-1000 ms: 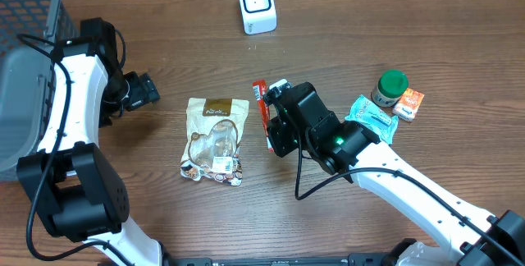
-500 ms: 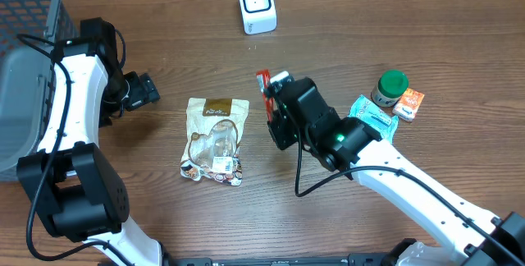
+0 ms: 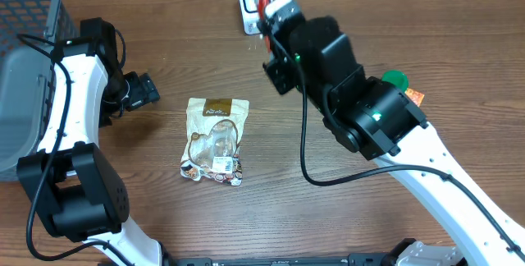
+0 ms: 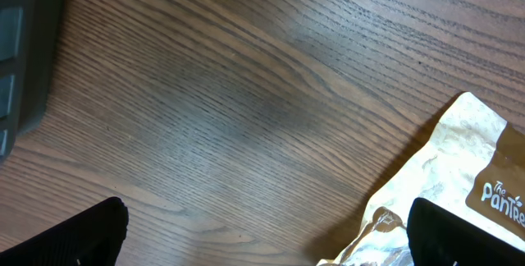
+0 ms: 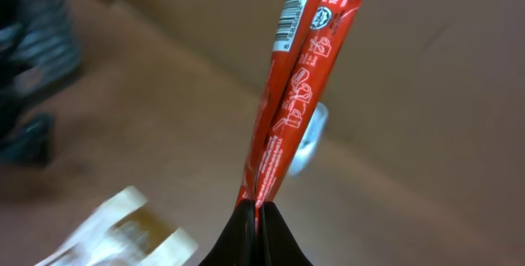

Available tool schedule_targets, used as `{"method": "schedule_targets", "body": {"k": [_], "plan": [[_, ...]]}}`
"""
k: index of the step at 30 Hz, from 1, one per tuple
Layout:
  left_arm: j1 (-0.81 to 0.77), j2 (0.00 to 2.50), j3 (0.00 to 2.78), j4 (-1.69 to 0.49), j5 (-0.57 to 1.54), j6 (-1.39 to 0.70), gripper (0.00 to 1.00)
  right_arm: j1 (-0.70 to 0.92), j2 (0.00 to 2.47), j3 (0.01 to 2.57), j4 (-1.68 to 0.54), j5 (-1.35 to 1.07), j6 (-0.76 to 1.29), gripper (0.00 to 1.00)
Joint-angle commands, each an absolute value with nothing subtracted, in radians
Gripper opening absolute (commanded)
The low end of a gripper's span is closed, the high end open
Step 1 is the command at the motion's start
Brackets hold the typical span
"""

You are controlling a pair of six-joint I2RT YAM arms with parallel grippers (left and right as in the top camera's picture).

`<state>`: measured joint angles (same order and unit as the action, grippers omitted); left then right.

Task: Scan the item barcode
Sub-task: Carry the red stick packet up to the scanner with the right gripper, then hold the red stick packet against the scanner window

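Nearest the robot's base, a beige snack pouch (image 3: 215, 139) lies flat on the wooden tabletop (image 3: 164, 44), its brown label end turned toward the far side; just beyond it and to the left, the left tool (image 3: 146, 92) hangs low over bare wood beside the pouch's corner, holding nothing; in the left wrist view its dark fingers (image 4: 82, 233) stand wide apart at the bottom corners of the frame, with a corner of the pouch showing between them; on the right side, a green-lidded jar (image 3: 395, 78) and a small orange box (image 3: 414, 96) peek out from behind the right arm, close together; further back, the right tool (image 3: 267, 7) is raised near the far edge, its jaws pinched tight on the lower end of a long red sachet (image 5: 299, 94), which stands nearly upright above them and leans a little; a printed barcode (image 5: 294, 7) shows near the sachet's upper end; the sachet is held directly in front of the white scanner (image 3: 246, 7) standing at the back of the tabletop, partly covering it from above; in the far left corner sits a grey mesh basket (image 3: 25, 20).
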<state>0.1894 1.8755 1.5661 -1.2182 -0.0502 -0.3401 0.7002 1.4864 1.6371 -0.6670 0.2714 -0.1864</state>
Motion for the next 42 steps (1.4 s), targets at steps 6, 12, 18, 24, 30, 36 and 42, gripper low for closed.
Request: {"method": "schedule_targets", "body": {"k": [6,12,18,24,30,36,42], "plan": [[0.181,1.857,1.579,-1.218,-0.059,-0.336,0.99,0.698,1.598,1.656,-0.586,0.514,-0.695,0.04],[0.181,1.857,1.579,-1.218,-0.059,-0.336,1.0,0.698,1.762,1.656,-0.394,0.616,-0.904,0.04],[0.181,1.857,1.579,-1.218,-0.059,-0.336,1.0,0.688,1.92,1.656,-0.067,0.635,-1.027,0.04],[0.181,1.857,1.579,-1.218,-0.059,-0.336,1.0,0.639,2.086,1.656,0.255,0.627,-1.061,0.04],[0.181,1.857,1.579,-1.218,-0.059,-0.336,1.0,0.556,2.238,1.656,0.33,0.628,-1.06,0.04],[0.181,1.857,1.579,-1.218,-0.059,-0.336,1.0,0.511,2.317,1.656,0.346,0.607,-0.918,0.04],[0.181,1.857,1.579,-1.218,-0.059,-0.336,1.0,0.495,2.346,1.656,0.347,0.582,-0.841,0.04]]}}
